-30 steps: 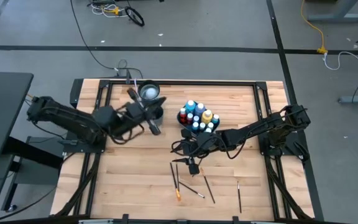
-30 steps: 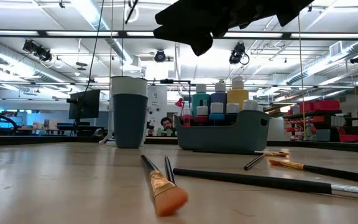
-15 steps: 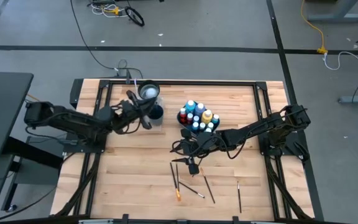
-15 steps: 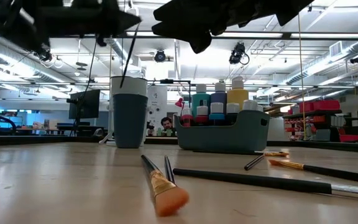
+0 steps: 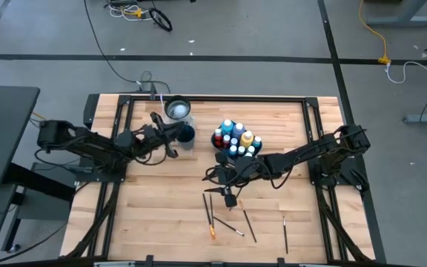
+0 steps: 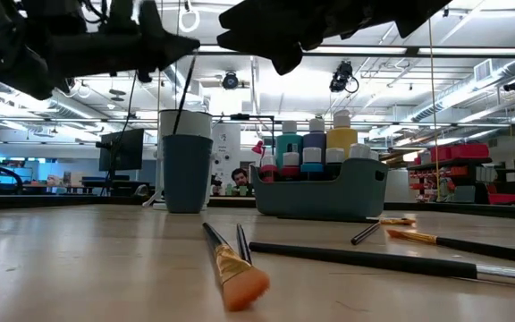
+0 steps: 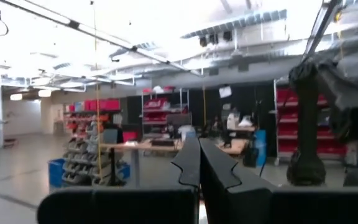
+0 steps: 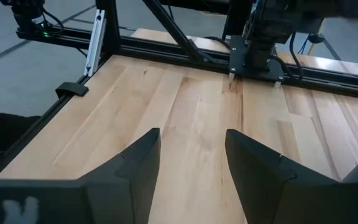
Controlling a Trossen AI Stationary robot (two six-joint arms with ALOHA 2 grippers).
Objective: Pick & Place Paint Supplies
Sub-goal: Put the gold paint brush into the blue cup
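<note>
My left gripper [image 5: 173, 141] hangs shut just left of the dark blue cup [image 5: 187, 134], pointing level toward the table's right. A thin dark brush [image 6: 182, 89] leans in the cup [image 6: 186, 165], its upper end close by the left gripper [image 6: 181, 40]. My right gripper [image 5: 227, 194] hovers open over the table's middle, above several brushes [image 5: 212, 221] lying flat on the wood. The teal tray [image 5: 219, 148] holds paint bottles [image 5: 236, 137] upright, blue, teal and yellow ones with pale caps [image 6: 316, 143]. My left gripper [image 7: 199, 155] shows nothing between its shut fingers in its wrist view. In the low view its fingertips stand beside the upper end of the brush [image 6: 192, 61] that leans in the cup; I cannot tell whether they touch it.
Brushes lie scattered on the near half of the table: an orange-bristled one [image 6: 240, 282], a long dark one [image 6: 365, 259] and others [image 5: 285, 233]. A dark frame [image 5: 213, 97] runs around the table. Bare wood [image 8: 197, 118] lies under the right gripper.
My left gripper has come down lower beside the cup. A thin dark brush that the low view did not show in the cup a second ago now leans in it and has held its place over the last half second.
</note>
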